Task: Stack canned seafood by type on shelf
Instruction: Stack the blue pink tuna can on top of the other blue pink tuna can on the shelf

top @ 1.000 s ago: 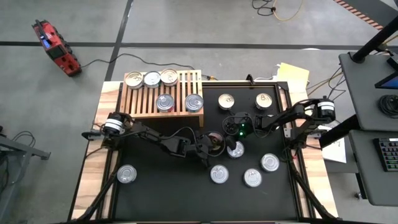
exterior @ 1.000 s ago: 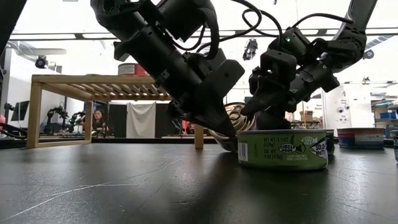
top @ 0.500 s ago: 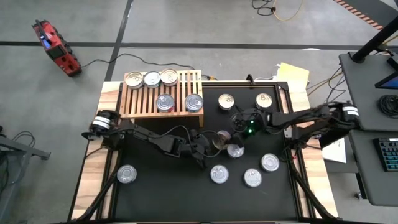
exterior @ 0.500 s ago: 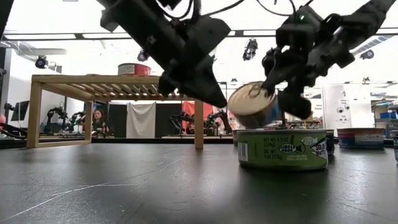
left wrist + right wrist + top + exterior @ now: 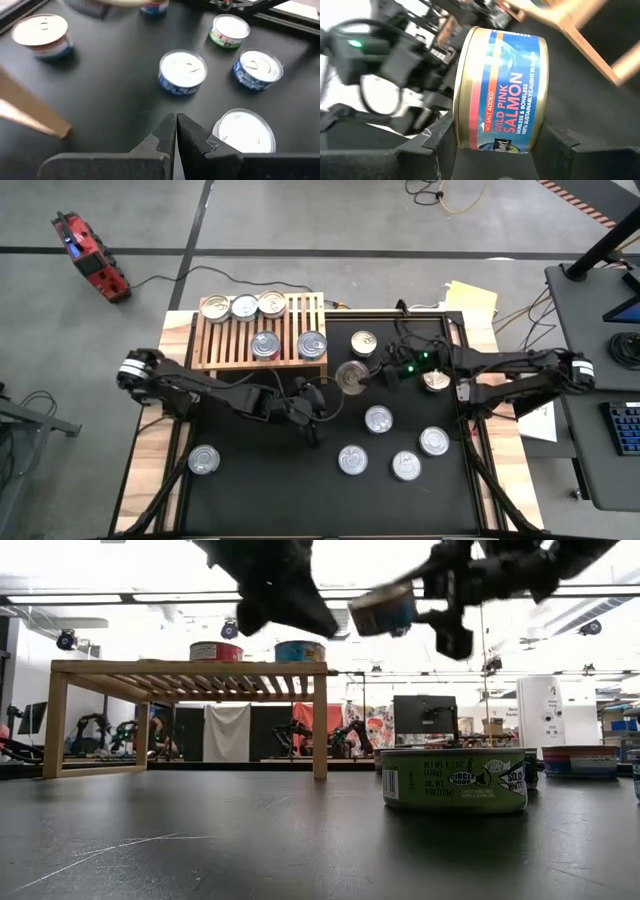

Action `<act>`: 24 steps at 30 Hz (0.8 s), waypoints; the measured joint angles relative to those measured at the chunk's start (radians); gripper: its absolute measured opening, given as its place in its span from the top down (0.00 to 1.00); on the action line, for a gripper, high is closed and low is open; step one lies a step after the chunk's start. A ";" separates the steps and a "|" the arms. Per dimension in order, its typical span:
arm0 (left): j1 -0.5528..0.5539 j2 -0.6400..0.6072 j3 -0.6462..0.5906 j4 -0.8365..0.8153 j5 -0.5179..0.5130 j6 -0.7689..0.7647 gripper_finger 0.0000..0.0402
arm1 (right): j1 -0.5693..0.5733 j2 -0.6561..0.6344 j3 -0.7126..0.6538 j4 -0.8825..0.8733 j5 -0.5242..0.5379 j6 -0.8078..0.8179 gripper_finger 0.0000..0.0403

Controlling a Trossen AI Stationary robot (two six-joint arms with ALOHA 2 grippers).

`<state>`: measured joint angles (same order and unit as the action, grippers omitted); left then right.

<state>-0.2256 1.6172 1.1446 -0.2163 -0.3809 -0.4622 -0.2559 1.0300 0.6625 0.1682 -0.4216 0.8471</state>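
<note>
From above, the right claw [image 5: 362, 376] grips a salmon can [image 5: 351, 377] just off the right end of the wooden shelf [image 5: 222, 345], which carries five cans [image 5: 245, 307]. The left claw [image 5: 313, 435] is clenched and empty over the dark surface [image 5: 260, 480], near the middle. Loose cans [image 5: 352, 460] lie to the right and one can [image 5: 204, 459] sits near left

At table height, the held can [image 5: 384, 610] hangs in the air, higher than the shelf top [image 5: 190, 667]; a green-labelled can [image 5: 455, 780] stands on the surface

Left wrist: closed fingers [image 5: 167, 137] above blue-labelled cans [image 5: 183, 71]

Right wrist: fingers [image 5: 442, 145] clamp the can [image 5: 502, 90], labelled wild pink salmon
</note>
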 joint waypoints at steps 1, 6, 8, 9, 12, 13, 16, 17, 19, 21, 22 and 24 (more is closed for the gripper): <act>0.001 -0.023 0.000 -0.025 -0.002 0.000 1.00 | -0.002 0.008 0.028 -0.004 -0.003 -0.003 0.53; 0.006 -0.143 0.000 -0.052 -0.004 0.010 1.00 | -0.026 0.071 0.177 -0.071 -0.010 -0.029 0.53; 0.010 -0.185 0.002 -0.054 -0.013 0.018 1.00 | -0.040 0.110 0.236 -0.124 -0.027 -0.048 0.53; 0.012 -0.204 0.004 -0.055 -0.027 0.026 1.00 | -0.046 0.131 0.264 -0.144 -0.031 -0.054 0.53; 0.017 -0.259 0.005 -0.056 -0.075 0.059 1.00 | -0.060 0.197 0.354 -0.176 -0.042 -0.067 0.53; 0.020 -0.275 0.005 -0.057 -0.086 0.074 1.00 | -0.067 0.220 0.384 -0.171 -0.058 -0.073 0.53; 0.031 -0.324 0.005 -0.077 -0.100 0.110 1.00 | -0.088 0.301 0.472 -0.168 -0.098 -0.077 0.53; 0.037 -0.342 0.005 -0.081 -0.100 0.118 1.00 | -0.094 0.329 0.499 -0.170 -0.107 -0.079 0.53; 0.051 -0.379 0.006 -0.107 -0.100 0.122 1.00 | -0.104 0.385 0.551 -0.177 -0.116 -0.077 0.53; 0.066 -0.416 0.006 -0.128 -0.100 0.122 1.00 | -0.118 0.433 0.597 -0.174 -0.131 -0.065 0.53; 0.075 -0.434 0.006 -0.142 -0.100 0.122 1.00 | -0.125 0.457 0.619 -0.174 -0.140 -0.058 0.53; 0.092 -0.471 0.006 -0.161 -0.101 0.134 1.00 | -0.144 0.501 0.660 -0.169 -0.159 -0.044 0.53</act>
<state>-0.1332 1.1458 1.1503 -0.3778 -0.4816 -0.3281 -0.3995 1.5306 1.3221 -0.0013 -0.5810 0.8031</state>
